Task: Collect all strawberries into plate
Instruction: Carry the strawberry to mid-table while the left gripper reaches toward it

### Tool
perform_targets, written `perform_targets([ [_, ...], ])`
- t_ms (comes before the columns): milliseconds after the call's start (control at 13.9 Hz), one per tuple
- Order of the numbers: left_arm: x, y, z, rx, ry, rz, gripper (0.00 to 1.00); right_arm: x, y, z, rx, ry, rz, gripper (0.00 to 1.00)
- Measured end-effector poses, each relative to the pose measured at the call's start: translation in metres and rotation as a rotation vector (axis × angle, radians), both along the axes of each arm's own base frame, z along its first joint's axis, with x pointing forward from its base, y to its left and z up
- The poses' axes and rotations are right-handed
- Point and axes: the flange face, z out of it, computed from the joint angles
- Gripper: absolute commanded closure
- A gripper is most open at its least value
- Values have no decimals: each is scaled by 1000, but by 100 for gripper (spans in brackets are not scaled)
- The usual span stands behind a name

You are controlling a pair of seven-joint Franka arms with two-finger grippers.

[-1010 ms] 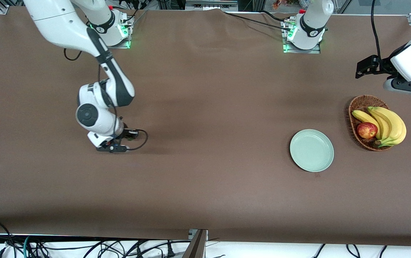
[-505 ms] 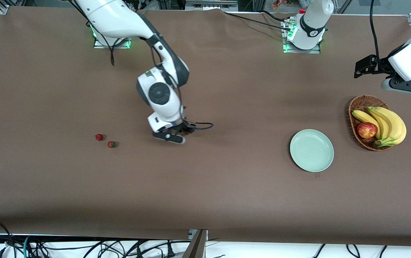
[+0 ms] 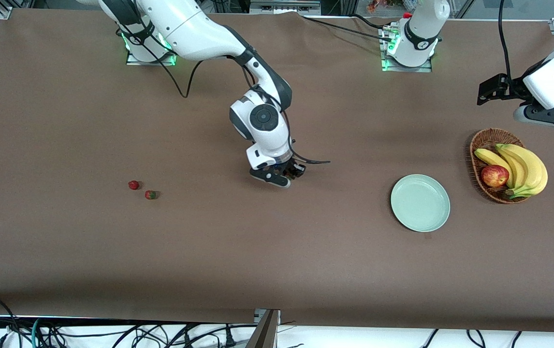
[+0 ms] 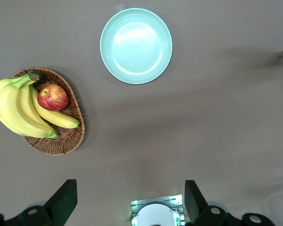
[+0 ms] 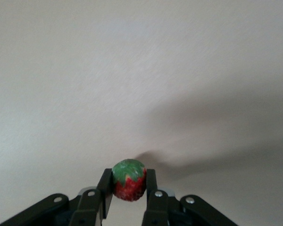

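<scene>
My right gripper point(image 3: 290, 175) hangs over the bare middle of the table, shut on a strawberry point(image 5: 129, 180) with a green cap. Two more strawberries point(image 3: 134, 184) point(image 3: 150, 195) lie side by side on the cloth toward the right arm's end. The pale mint-green plate point(image 3: 420, 203) sits toward the left arm's end with nothing on it; it also shows in the left wrist view point(image 4: 136, 45). My left gripper point(image 3: 492, 90) is open and waits high up, over the table by the basket.
A brown wicker basket point(image 3: 486, 145) with bananas point(image 3: 523, 166) and a red apple point(image 3: 494, 176) stands beside the plate, at the left arm's end. Brown cloth covers the table. Cables lie along the table's near edge.
My right gripper has lifted off the strawberries' spot and carried one strawberry across the table toward the plate. Two berries stay behind. The left arm has barely moved.
</scene>
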Motion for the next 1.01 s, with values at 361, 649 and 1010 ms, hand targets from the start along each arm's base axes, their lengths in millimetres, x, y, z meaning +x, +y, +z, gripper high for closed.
perform_targets([
  [361, -4, -29, -1, 0, 18, -55, 0, -2, 8, -14, 23, -38, 45, 0],
  [649, 2, -36, -26, -3, 84, -71, 0, 52, -45, 22, -58, -27, 131, 0],
  [1010, 38, -53, -102, -61, 153, -89, 0, 130, -186, 64, -174, 62, 363, 0],
])
